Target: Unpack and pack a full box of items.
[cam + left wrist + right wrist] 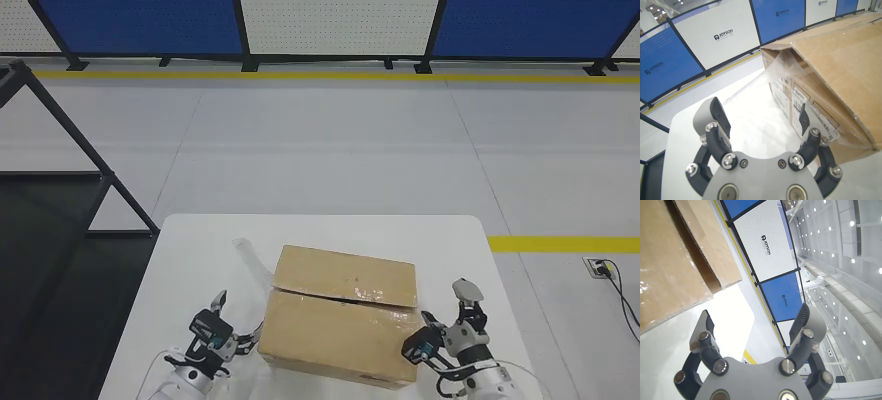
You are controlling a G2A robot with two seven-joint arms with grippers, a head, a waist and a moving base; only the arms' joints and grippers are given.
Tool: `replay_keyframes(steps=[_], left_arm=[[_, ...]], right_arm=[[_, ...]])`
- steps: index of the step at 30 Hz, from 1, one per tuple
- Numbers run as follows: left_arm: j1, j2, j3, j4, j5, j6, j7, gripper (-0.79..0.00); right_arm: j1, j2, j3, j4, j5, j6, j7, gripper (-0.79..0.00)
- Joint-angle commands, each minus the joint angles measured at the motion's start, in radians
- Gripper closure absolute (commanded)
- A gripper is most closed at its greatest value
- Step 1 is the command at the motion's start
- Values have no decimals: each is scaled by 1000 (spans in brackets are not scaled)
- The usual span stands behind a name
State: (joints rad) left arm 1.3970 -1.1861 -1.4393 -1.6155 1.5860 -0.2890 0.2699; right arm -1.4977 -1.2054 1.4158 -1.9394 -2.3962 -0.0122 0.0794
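A brown cardboard box (340, 315) stands on the white table (200, 250), its top flaps down with a seam across the lid. A strip of clear tape (250, 258) trails from its far left corner onto the table. My left gripper (232, 320) is open beside the box's left end, close to its labelled side (789, 98), holding nothing. On the other side, my right gripper (445, 320) is open at the box's near right corner, tilted upward. The box flap (702, 243) lies just beside its fingers (800, 319).
The table's right edge (490, 290) runs close past the right gripper. A black frame (70, 150) stands left of the table. Blue and white partition panels (330, 25) line the far floor. Bare tabletop lies behind the box.
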Motion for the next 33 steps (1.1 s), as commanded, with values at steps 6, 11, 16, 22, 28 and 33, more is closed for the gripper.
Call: replay_keyframes(steps=[6,11,16,22,28,33], left_arm=[[21,3,-9,-19,2,-4,5,-785],[19,4,-10,-20,-2,-8,6,-785],[11,5,-5,-20,5,-18,4,-785],[0,6,2,-13,13,-23,7,-785],[-3,7,6,-11,17,-26,6,-785],[-4,7,8,-10,16,-25,5,-785]], right_arm=[[-68,20,83,-49,9,-127,-187,-785],[-172,40,167,-78,-18,-190,-375,-785],[-258,51,191,-80,-60,-233,-452,-785],[-287,49,137,-57,-37,-173,-507,-785],[-293,38,107,-34,96,-72,-488,-785],[-257,33,76,-14,122,-49,-445,-785]])
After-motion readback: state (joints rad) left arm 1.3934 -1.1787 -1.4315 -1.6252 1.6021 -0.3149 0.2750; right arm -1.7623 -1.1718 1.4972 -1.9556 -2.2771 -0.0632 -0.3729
